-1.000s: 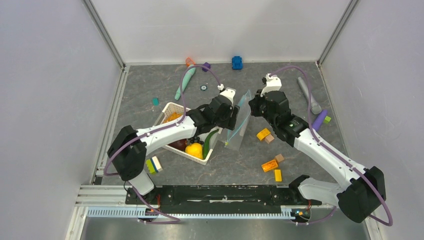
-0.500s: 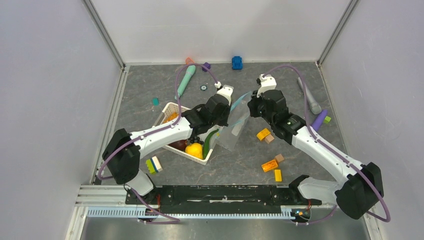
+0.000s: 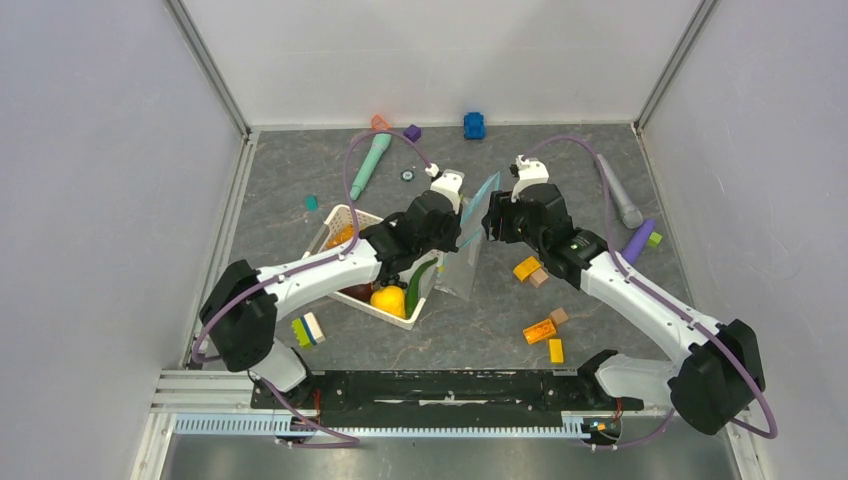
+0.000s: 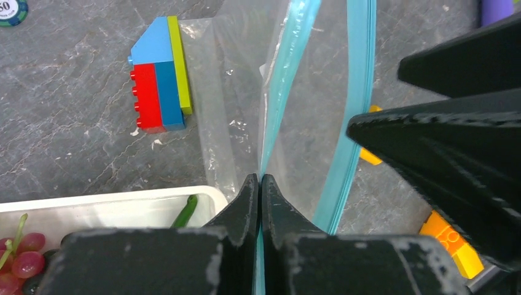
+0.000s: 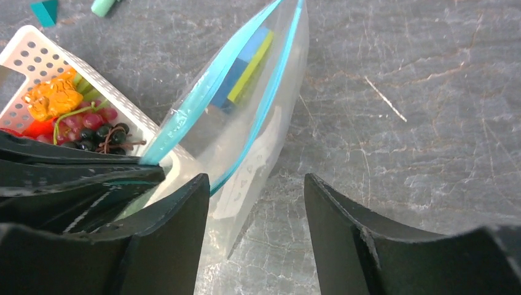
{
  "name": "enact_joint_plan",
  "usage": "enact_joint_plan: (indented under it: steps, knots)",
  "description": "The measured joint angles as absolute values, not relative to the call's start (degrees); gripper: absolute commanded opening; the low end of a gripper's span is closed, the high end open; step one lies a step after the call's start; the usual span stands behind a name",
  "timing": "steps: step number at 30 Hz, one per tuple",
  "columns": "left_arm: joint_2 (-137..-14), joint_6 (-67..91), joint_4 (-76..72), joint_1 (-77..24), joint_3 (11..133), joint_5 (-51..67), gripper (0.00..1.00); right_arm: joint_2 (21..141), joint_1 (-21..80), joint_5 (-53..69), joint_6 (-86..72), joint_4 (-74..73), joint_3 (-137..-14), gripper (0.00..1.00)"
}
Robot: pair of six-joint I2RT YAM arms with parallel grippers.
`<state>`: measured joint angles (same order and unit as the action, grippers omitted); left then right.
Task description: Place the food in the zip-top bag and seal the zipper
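Note:
The clear zip-top bag (image 3: 462,258) stands upright between my two grippers, its mouth at the top. My left gripper (image 4: 260,178) is shut on one lip of the light-blue zipper (image 4: 289,67). The other lip (image 4: 357,92) bows away to the right, so the mouth gapes. My right gripper (image 5: 257,184) is open beside the bag (image 5: 258,129), its left finger against the free lip, holding nothing. The food lies in the white mesh basket (image 3: 335,217): a yellow fruit (image 3: 388,298), a green pod (image 3: 420,282), grapes (image 5: 86,120) and an orange piece (image 5: 52,98).
Orange and yellow blocks (image 3: 539,330) lie right of the bag, with another orange block (image 3: 526,268) close to it. A red-blue-green brick (image 4: 156,92) sits just behind the bag. A teal marker toy (image 3: 370,165), a blue toy (image 3: 474,125) and a grey tool (image 3: 620,195) lie at the back.
My left gripper has shut on the zipper lip. My right gripper has opened and let go of the bag. Both arms shifted slightly left with the bag.

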<state>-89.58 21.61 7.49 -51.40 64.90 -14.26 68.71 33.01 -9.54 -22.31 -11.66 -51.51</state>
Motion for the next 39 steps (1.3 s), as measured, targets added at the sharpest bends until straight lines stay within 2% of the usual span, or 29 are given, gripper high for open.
enact_joint_plan:
  steps: [4,9,11,17,24,29,39]
  knots:
    - [-88.23,22.17,5.52,-51.42,64.12,-13.52,0.02,69.43,33.01,-9.17,-23.55,-12.14,-50.19,0.6]
    - [-86.04,22.61,2.9,-51.42,63.05,-13.39,0.02,70.59,33.01,-9.58,-24.58,-12.56,-49.45,0.37]
    - [-85.27,22.61,1.8,-51.42,63.02,-13.43,0.02,70.59,33.04,-10.52,-25.1,-12.43,-49.45,0.33]
    - [-83.46,22.55,-0.43,-51.42,63.02,-13.67,0.02,70.57,33.01,-14.68,-25.36,-12.14,-50.13,0.33]
    - [-82.43,22.48,-3.29,-51.48,63.02,-13.85,0.02,68.23,31.9,-17.39,-25.39,-11.66,-52.42,0.44]
    - [-82.43,22.5,-5.04,-51.46,63.13,-12.34,0.02,67.53,30.41,-14.85,-27.0,-8.12,-52.71,0.48]
    - [-82.46,22.7,-6.66,-51.51,63.48,-9.32,0.02,67.53,29.12,-8.36,-31.75,0.12,-52.82,0.49]
